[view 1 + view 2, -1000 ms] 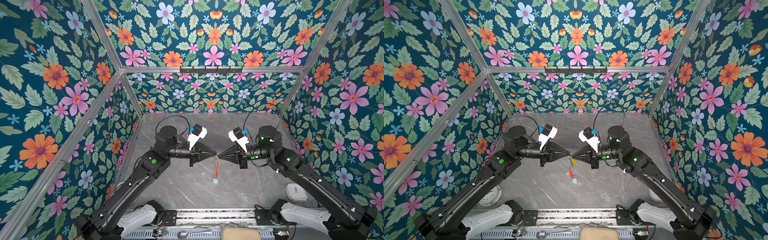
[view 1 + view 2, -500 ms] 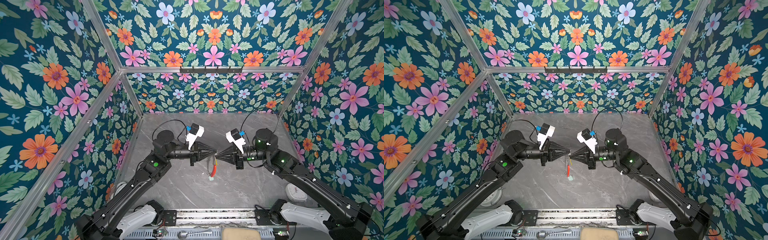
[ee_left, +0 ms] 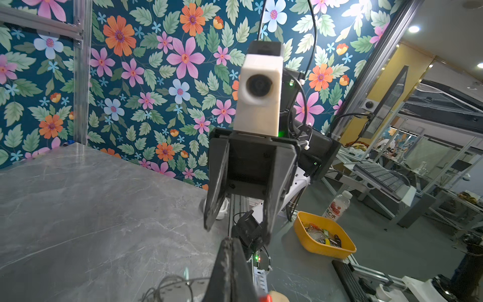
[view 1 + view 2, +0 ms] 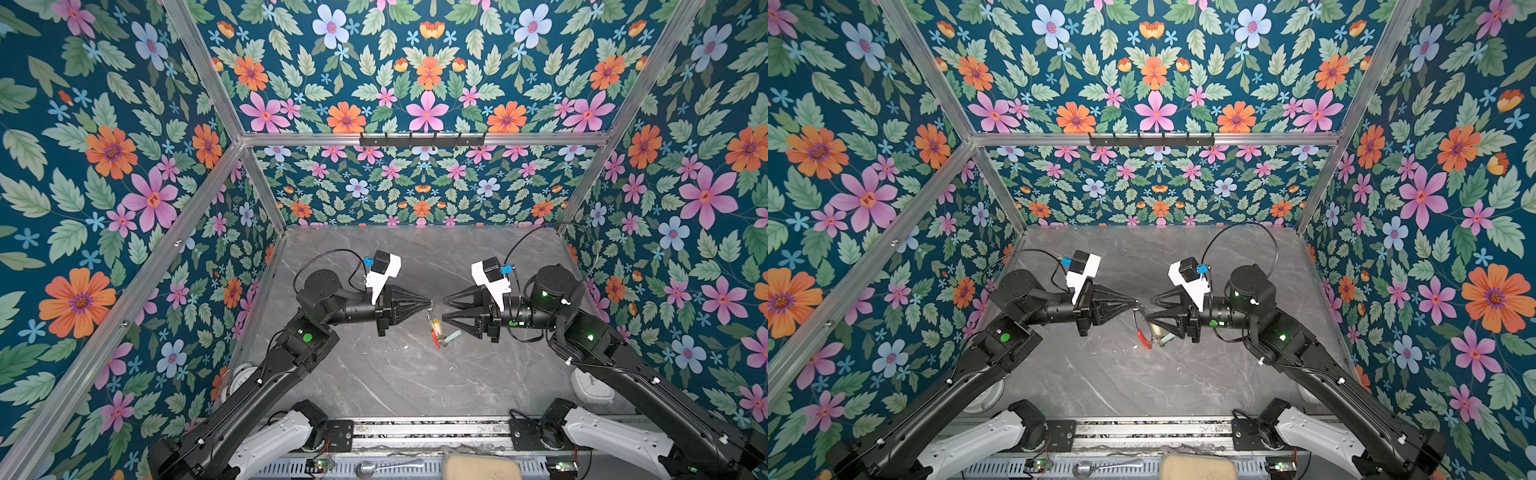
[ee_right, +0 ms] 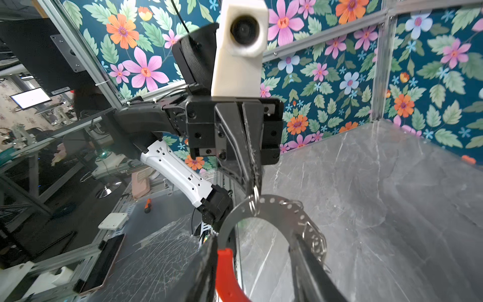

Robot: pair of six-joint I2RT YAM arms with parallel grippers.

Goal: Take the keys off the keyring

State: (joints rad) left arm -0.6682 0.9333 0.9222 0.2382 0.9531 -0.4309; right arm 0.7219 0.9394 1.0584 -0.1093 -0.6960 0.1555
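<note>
The keyring, a thin grey hoop with a red sleeve, hangs from my left gripper, which is shut on one of its small split rings. In both top views the hoop dangles under that tip, well above the table. The keys hang at its lower part, one with a yellow tag and one with a mint tag swung out to the right. My right gripper is open, its fingers either side of the hoop. I cannot tell if they touch it.
Grey marble table walled by floral panels, with a black hook rail on the back wall. White objects sit at the front corners. A yellow bin of keys stands off the table.
My right gripper has opened and let go of the keyring, which now hangs from my left gripper alone. The mint-tagged key has swung out to the right.
</note>
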